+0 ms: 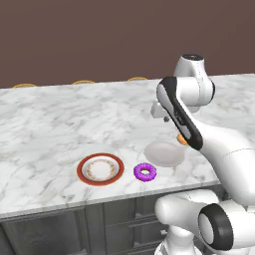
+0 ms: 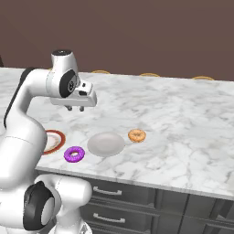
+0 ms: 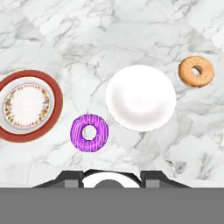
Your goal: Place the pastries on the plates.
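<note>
Nothing of the task is done yet, judging from how things lie. Both pastries sit on the bare marble bench (image 1: 50, 119), and both plates are empty. The purple donut (image 3: 89, 132) lies between the two plates, near the front edge of the bench, just beside the pale white plate (image 3: 141, 98) and apart from the red-rimmed plate (image 3: 27, 105). The orange-brown pastry (image 3: 196, 71) rests on the far side of the white plate, close to its rim but not on it; in the right base view it sits just beside that plate.

The gripper (image 2: 76, 108) hangs above the bench, well clear of the pastries and plates, looking straight down on them. Its jaws are open and carry nothing.

What is left is the whole job: each pastry has to be picked up and set on a plate. The donut is nearest the hand and looks the likely first pick
</note>
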{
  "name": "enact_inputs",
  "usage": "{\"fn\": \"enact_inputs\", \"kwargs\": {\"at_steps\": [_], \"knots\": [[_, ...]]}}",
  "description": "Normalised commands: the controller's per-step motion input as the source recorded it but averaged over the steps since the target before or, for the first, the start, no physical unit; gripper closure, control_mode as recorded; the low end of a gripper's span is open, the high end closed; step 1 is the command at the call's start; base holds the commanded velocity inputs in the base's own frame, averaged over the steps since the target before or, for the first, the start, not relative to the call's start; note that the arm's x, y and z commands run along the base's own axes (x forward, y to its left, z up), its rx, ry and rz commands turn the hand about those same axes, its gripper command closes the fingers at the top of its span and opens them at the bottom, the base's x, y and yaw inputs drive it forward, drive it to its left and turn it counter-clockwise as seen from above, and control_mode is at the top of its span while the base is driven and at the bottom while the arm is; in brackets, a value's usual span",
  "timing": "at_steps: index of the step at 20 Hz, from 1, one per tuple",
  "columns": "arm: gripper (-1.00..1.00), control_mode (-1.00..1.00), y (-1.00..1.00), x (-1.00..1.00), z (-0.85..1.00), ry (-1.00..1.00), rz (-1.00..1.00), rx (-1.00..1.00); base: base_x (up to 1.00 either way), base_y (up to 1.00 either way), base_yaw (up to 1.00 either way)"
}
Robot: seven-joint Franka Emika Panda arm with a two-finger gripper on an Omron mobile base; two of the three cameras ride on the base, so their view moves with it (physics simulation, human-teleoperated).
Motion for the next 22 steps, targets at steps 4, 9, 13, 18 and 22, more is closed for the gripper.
{"fn": "enact_inputs", "kwargs": {"at_steps": [4,9,13,18,22], "knots": [[-1.00,-1.00,-0.42,0.08,0.00,0.00,0.00,-0.01,0.00,0.00,0.00],[-1.00,-1.00,-0.60,0.33,0.00,0.00,-0.04,-0.05,0.00,0.00,0.00],[-1.00,-1.00,-0.35,0.45,-0.10,0.00,-0.10,-0.05,0.00,0.00,0.00],[-1.00,-1.00,-0.11,0.36,-0.49,-0.02,-0.12,-0.02,0.00,0.00,0.00],[-1.00,-1.00,-0.15,0.44,-0.45,0.03,-0.12,0.00,0.00,0.00,0.00]]}}
